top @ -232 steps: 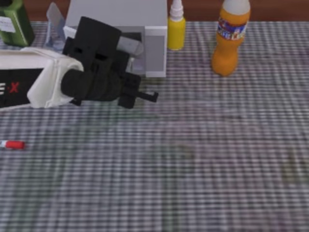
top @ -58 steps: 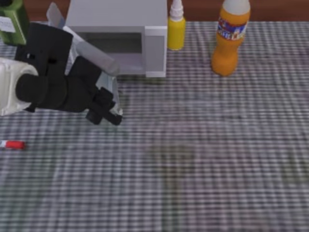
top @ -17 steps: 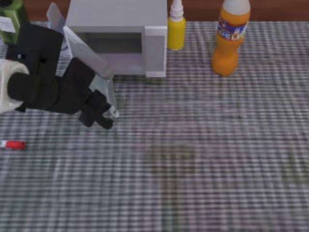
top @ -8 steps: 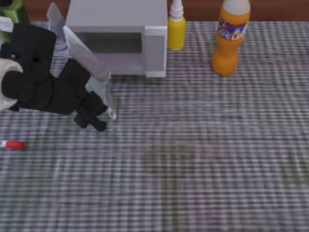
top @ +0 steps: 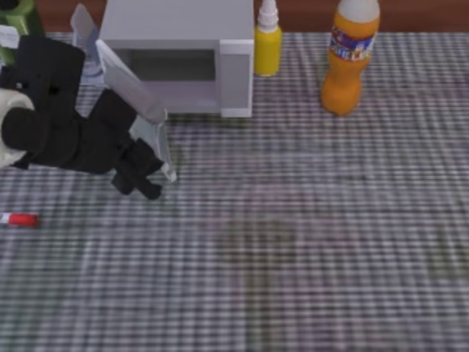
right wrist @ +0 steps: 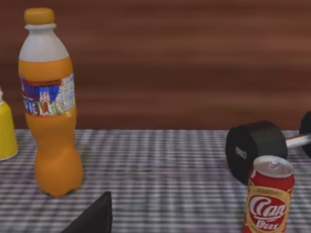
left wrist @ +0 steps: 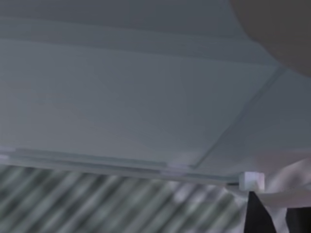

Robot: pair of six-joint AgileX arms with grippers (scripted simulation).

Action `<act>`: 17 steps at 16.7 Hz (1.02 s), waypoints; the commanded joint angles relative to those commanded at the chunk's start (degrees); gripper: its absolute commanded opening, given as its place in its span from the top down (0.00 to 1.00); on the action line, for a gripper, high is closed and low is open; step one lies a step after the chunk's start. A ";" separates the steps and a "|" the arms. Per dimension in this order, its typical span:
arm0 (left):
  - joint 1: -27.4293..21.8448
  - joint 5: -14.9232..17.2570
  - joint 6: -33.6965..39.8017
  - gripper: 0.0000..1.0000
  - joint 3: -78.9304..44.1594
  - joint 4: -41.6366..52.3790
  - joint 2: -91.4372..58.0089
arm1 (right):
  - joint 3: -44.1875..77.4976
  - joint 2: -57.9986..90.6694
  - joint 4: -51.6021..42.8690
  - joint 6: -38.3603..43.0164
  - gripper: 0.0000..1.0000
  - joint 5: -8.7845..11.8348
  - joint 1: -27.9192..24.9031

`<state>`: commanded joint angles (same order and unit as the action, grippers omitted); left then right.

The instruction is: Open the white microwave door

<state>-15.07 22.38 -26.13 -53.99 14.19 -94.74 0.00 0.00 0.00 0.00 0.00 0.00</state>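
White and boxy, the white microwave [top: 178,51] sits at the table's eleven o'clock, its microwave door [top: 135,103] swung wide. The left gripper [top: 150,176] is at the door's free edge; its opening cannot be told. The hinge arc should be followed gently.

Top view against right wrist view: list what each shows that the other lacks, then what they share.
Only the top view shows the white microwave, its microwave door swung open, the left gripper at the door's outer edge, and a red marker. Only the right wrist view shows a red can and a dumbbell. Both show the orange bottle and the yellow bottle.
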 joint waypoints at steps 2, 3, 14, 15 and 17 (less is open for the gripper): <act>0.00 0.00 0.00 1.00 0.00 0.00 0.00 | 0.00 0.00 0.00 0.00 0.00 0.00 0.00; 0.00 0.00 0.00 1.00 0.00 0.00 0.00 | 0.00 0.00 0.00 0.00 0.00 0.00 0.00; 0.00 0.00 0.00 1.00 0.00 0.00 0.00 | 0.00 0.00 0.00 0.00 0.00 0.00 0.00; -0.33 0.34 0.22 1.00 0.22 0.05 0.03 | 0.00 0.00 0.00 0.00 0.00 0.00 0.00; 0.03 0.68 -0.44 1.00 0.21 0.44 -0.07 | 0.00 0.00 0.00 0.00 0.00 0.00 0.00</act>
<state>-15.04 23.06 -26.57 -53.78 14.63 -94.81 0.00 0.00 0.00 0.00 0.00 0.00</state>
